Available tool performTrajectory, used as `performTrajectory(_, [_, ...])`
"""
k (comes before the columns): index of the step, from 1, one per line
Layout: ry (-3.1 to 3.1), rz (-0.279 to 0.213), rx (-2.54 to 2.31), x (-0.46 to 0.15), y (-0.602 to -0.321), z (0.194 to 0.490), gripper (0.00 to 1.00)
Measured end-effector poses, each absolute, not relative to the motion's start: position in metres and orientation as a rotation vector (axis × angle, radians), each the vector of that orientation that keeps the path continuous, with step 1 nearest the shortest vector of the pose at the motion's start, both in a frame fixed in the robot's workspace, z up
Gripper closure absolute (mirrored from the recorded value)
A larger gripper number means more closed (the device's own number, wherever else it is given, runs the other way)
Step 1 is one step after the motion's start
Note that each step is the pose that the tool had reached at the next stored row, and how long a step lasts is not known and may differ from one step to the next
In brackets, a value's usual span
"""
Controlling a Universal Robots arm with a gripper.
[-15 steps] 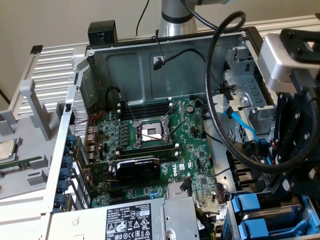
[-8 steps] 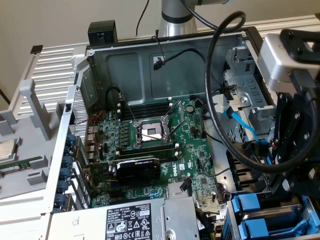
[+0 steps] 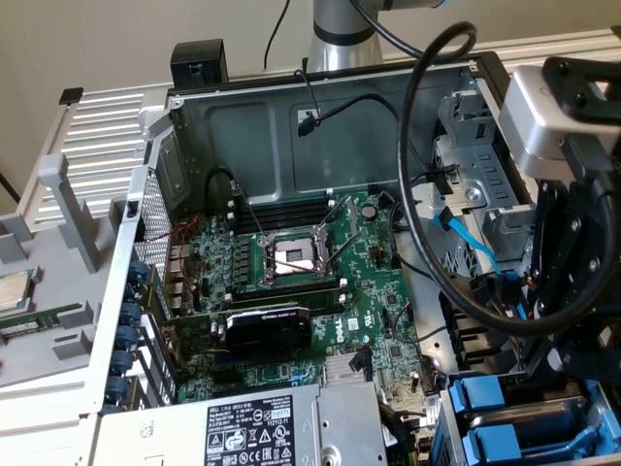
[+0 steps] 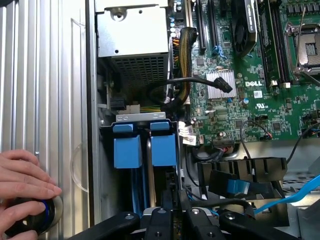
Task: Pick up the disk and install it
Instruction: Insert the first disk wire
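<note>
Two blue drive carriers (image 4: 127, 145) (image 4: 163, 142) stand side by side in the drive cage at the edge of the open computer case. In the exterior view they show at the lower right (image 3: 480, 393). The metal body of a disk shows beside their blue fronts, but I cannot tell which one it belongs to. My gripper (image 4: 172, 210) hangs just over the cage, closest to the carrier nearer the motherboard. Its black fingers are shut together with nothing visibly between them. In the exterior view the gripper (image 3: 572, 369) is at the right edge, above the cage.
The green motherboard (image 3: 378, 291) fills the case, with the CPU socket (image 3: 291, 254) and a black graphics card (image 3: 267, 325). A grey power-supply box (image 3: 281, 427) lies beside the cage. A thick black cable (image 3: 427, 194) loops beside my gripper. A person's hand (image 4: 25, 175) rests on a round black object (image 4: 40, 215).
</note>
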State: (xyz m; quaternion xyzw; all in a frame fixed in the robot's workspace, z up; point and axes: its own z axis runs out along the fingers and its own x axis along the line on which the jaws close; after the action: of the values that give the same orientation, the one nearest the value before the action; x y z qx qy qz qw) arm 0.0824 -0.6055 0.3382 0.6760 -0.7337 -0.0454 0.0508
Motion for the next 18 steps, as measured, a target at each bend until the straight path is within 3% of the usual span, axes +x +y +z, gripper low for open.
performTrajectory(18, [-2.234, -0.138, 2.058, 0.0825, -0.6046, 0.3382, 0.84])
